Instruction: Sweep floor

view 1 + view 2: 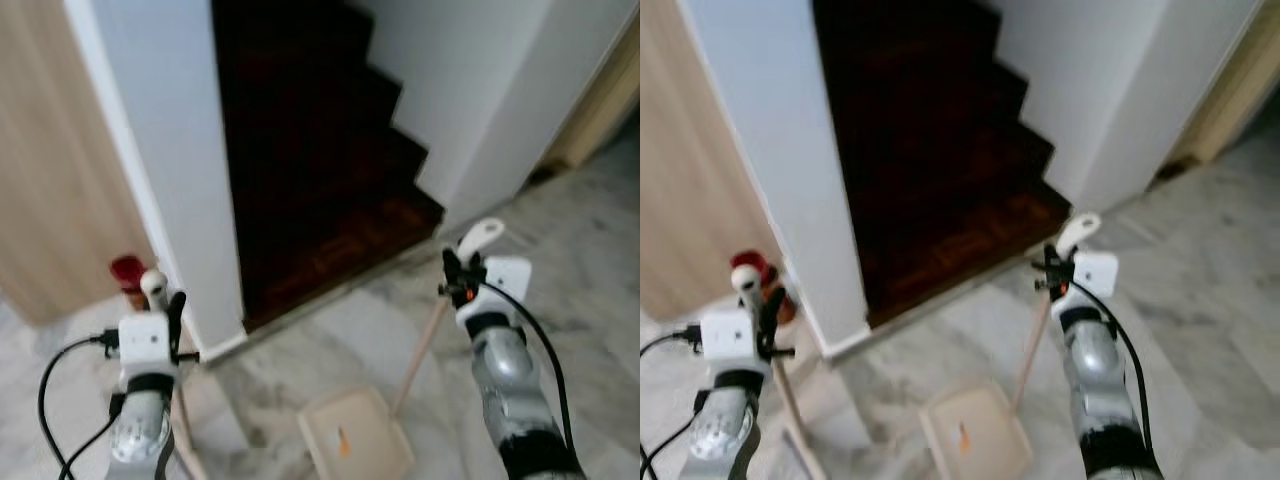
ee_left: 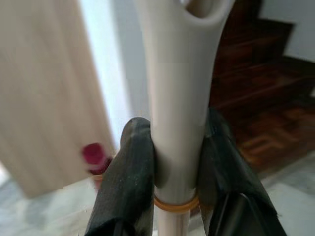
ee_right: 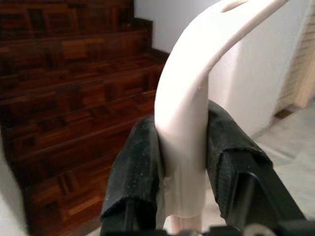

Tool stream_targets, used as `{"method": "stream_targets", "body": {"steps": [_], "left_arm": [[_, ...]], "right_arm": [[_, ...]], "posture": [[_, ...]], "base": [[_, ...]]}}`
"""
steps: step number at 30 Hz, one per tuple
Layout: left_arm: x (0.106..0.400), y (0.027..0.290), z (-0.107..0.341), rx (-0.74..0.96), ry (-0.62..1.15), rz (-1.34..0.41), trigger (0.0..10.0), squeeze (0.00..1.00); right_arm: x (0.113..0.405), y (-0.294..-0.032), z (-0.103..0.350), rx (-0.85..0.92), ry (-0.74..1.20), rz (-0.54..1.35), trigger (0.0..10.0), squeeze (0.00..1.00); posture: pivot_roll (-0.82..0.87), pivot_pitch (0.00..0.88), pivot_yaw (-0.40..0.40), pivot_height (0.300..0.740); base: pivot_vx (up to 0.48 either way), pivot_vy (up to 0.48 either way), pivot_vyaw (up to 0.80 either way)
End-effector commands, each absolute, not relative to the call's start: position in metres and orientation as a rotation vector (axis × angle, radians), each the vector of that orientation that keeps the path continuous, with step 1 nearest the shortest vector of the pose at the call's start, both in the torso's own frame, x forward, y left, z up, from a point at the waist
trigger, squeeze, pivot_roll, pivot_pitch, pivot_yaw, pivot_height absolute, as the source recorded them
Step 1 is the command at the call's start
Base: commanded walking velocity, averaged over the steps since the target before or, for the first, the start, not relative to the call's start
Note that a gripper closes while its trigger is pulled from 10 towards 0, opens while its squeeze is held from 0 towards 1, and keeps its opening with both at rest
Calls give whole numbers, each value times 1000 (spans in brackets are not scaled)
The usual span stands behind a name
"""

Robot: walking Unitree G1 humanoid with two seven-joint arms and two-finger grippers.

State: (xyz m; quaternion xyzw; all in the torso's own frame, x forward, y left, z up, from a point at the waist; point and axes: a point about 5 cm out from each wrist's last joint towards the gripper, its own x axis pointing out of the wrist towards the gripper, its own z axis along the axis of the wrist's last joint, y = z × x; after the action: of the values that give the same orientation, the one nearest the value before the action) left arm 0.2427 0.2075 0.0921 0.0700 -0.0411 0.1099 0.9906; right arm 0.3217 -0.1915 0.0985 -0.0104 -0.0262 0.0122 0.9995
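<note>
Two tools are in hand: the left gripper clamps the broom handle, the right gripper the dustpan handle, its pan on the marble floor before the stairs. Sweeping seems underway; next, likely brush debris toward the pan

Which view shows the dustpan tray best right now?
The left eye view: the dustpan tray lies mostly in view on the marble floor, below the right gripper. The right eye view also crops its lower edge; the right wrist view shows its handle clamped.
</note>
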Motion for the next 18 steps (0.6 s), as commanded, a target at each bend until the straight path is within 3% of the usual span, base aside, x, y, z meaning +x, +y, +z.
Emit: {"method": "stream_targets", "body": {"steps": [1, 11, 18], "left_arm": [[243, 210, 98, 163, -113, 223, 10000, 0], [243, 209, 98, 171, -111, 226, 10000, 0], [244, 209, 98, 161, -113, 223, 10000, 0]], "right_arm": [[325, -192, 110, -20, -101, 19, 10000, 0], [324, -195, 110, -24, -100, 4, 10000, 0], [324, -195, 110, -25, -98, 1, 10000, 0]], "posture": [[-14, 48, -58, 740], [-17, 46, -60, 740], [-18, 47, -62, 740]], "base": [[0, 0, -800], [0, 0, -800], [0, -405, -800]]}}
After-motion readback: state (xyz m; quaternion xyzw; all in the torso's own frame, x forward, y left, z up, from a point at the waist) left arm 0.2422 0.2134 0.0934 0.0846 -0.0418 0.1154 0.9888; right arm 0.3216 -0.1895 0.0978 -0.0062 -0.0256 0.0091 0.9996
